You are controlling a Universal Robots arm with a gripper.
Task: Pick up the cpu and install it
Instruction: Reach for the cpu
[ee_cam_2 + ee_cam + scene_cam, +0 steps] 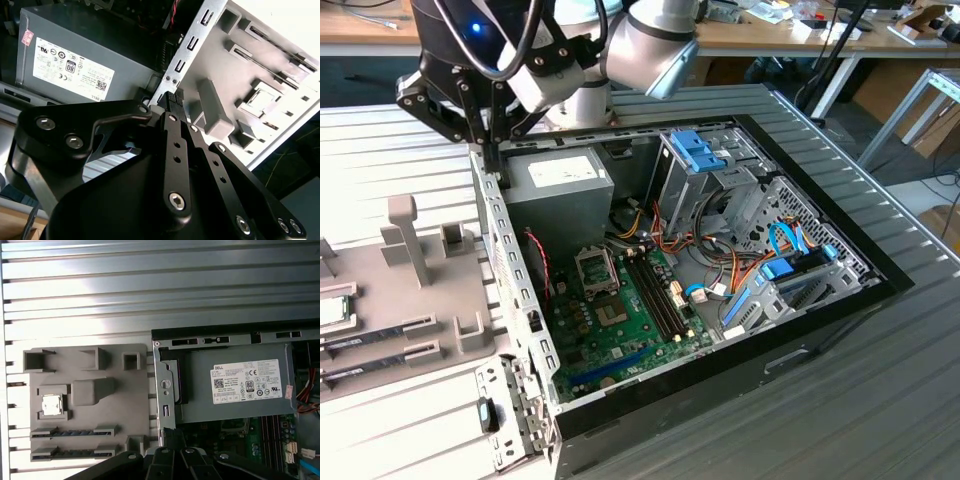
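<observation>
The cpu [51,405] is a small silver square lying in a recess of the grey holder tray [110,410], beside the open computer case. In the exterior view the cpu [330,312] shows at the far left edge, and in the second wrist view the cpu [260,100] looks bright. My gripper [495,160] hangs over the case's rear corner wall, between the tray and the power supply. Its fingers [172,100] are shut together with nothing between them, and the fingertips [174,434] sit just above the metal wall. The motherboard's socket frame [597,268] lies inside the case.
A grey power supply box [235,385] with a white label fills the case's rear corner. Two memory sticks [75,431] lie in tray slots near the cpu. Upright pegs [405,235] rise from the tray. Drive cages and cables [740,200] crowd the case's far side.
</observation>
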